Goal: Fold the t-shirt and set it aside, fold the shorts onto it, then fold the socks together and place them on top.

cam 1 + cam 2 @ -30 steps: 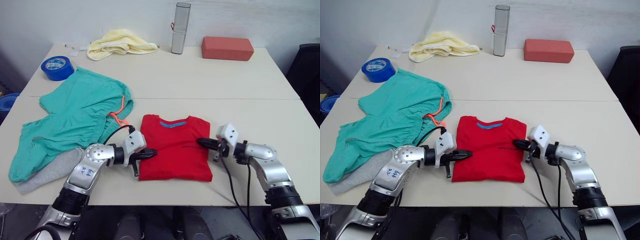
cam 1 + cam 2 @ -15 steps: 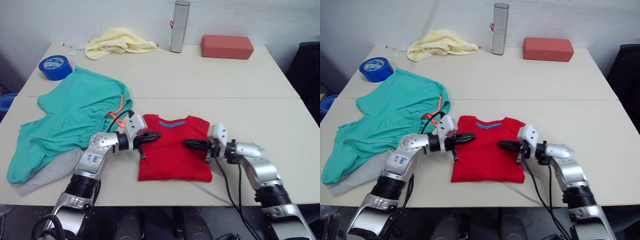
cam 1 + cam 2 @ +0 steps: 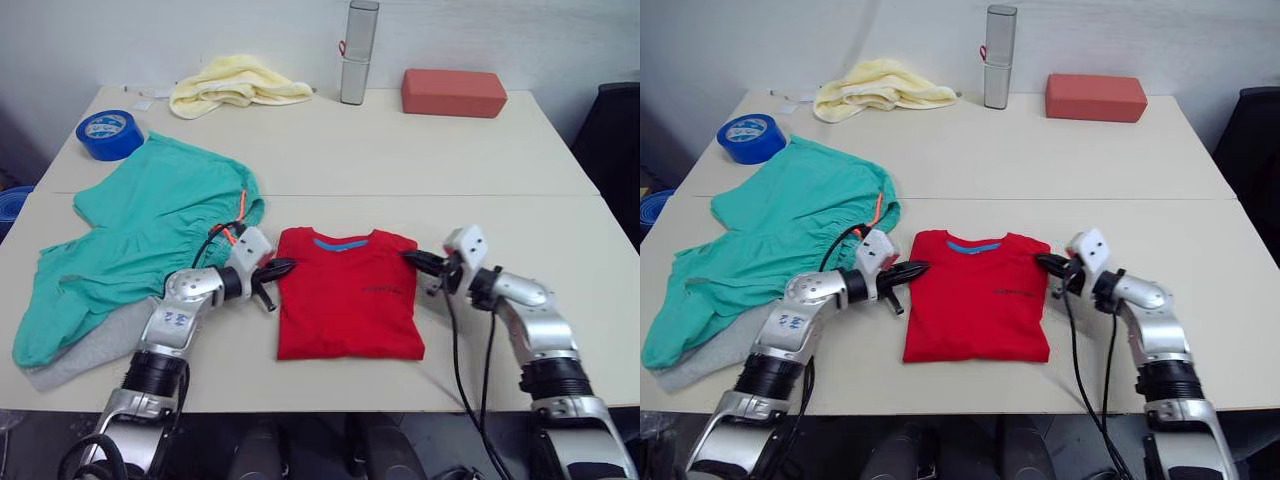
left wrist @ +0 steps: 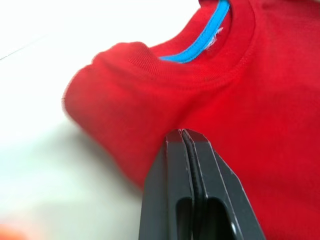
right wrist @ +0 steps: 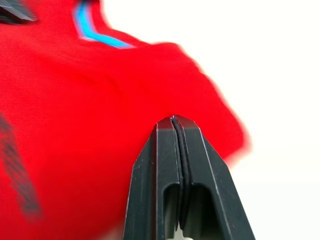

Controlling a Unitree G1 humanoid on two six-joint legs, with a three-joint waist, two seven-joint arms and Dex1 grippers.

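The folded t-shirt [image 3: 348,303] lies near the front of the table [image 3: 420,160], between both grippers. The left gripper [image 3: 283,266] and right gripper [image 3: 411,258] are clenched, apparently grasping nothing, tips at its shoulders. The shorts [image 3: 150,235] spread to the left over the socks [image 3: 90,350]; towel [image 3: 236,84], tape roll [image 3: 110,134] and block [image 3: 453,93] sit well behind.

Count of things on the table

One red t-shirt [image 3: 348,296], one pair of teal shorts [image 3: 140,238], one visible patch of grey sock fabric [image 3: 88,347] whose number cannot be told, one yellow towel [image 3: 237,83], one blue tape roll [image 3: 109,134], one clear container [image 3: 357,40], one red-brown block [image 3: 453,93], and two grippers: left [image 3: 285,266], right [image 3: 409,259].
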